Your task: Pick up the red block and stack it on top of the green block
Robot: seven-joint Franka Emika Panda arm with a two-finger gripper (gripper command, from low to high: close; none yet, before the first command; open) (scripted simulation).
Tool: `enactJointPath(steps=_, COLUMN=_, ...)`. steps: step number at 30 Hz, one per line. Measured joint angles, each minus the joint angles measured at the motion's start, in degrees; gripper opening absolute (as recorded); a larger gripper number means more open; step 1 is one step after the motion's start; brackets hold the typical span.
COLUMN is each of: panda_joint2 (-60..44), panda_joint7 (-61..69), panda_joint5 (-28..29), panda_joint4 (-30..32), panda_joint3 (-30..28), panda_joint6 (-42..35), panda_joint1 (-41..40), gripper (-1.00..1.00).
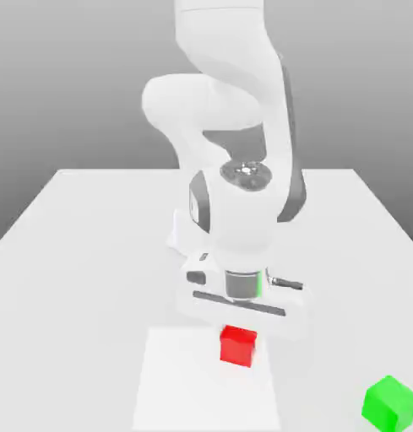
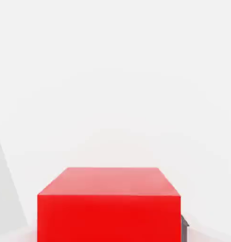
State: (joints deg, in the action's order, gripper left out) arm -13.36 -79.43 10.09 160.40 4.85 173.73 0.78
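Red block [image 1: 238, 345]: resting on the white table [image 1: 91, 245], directly under the lowered gripper [image 1: 240, 325]; finger state cannot be told. Green block [image 1: 390, 402]: well apart toward the exterior view's right, top bare. Lift, carry and stacking outstanding.

A white table [image 1: 74, 253] fills the scene under a plain grey backdrop [image 1: 74, 84]. A paler rectangular patch [image 1: 176, 380] lies at its near edge.

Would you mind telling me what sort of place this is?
Likely a simulated tabletop test scene: a plain white table, a red block and a green block, against a featureless grey backdrop.
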Motion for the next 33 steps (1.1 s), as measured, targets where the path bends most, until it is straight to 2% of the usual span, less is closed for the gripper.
enactJointPath(steps=6, panda_joint2=6.66, panda_joint7=3.73, panda_joint5=-5.36, panda_joint4=0.71, panda_joint3=4.26, panda_joint6=-5.53, panda_joint1=-2.87, gripper=-1.00)
enactJointPath(steps=12, panda_joint2=14.35, panda_joint7=7.69, panda_joint5=-10.61, panda_joint4=2.11, panda_joint3=5.50, panda_joint6=-12.03, panda_joint1=-2.68, gripper=-1.00)
enactJointPath(steps=19, panda_joint2=9.37, panda_joint7=2.74, panda_joint5=-11.25, panda_joint4=-10.09, panda_joint3=10.11, panda_joint6=-19.54, panda_joint1=2.02, gripper=-1.00)
enactJointPath(steps=28, panda_joint2=-0.69, panda_joint7=-10.61, panda_joint5=-3.95, panda_joint4=-28.34, panda_joint3=11.35, panda_joint6=-28.24, panda_joint1=10.26, gripper=-1.00)
enactJointPath(steps=32, panda_joint2=-8.14, panda_joint7=-14.21, panda_joint5=0.01, panda_joint4=-30.48, panda_joint3=8.97, panda_joint6=-23.13, panda_joint1=12.99, gripper=-1.00)
enactJointPath(steps=33, panda_joint2=-9.45, panda_joint7=-14.68, panda_joint5=0.65, panda_joint4=-30.61, panda_joint3=8.47, panda_joint6=-21.99, panda_joint1=13.42, gripper=1.00)
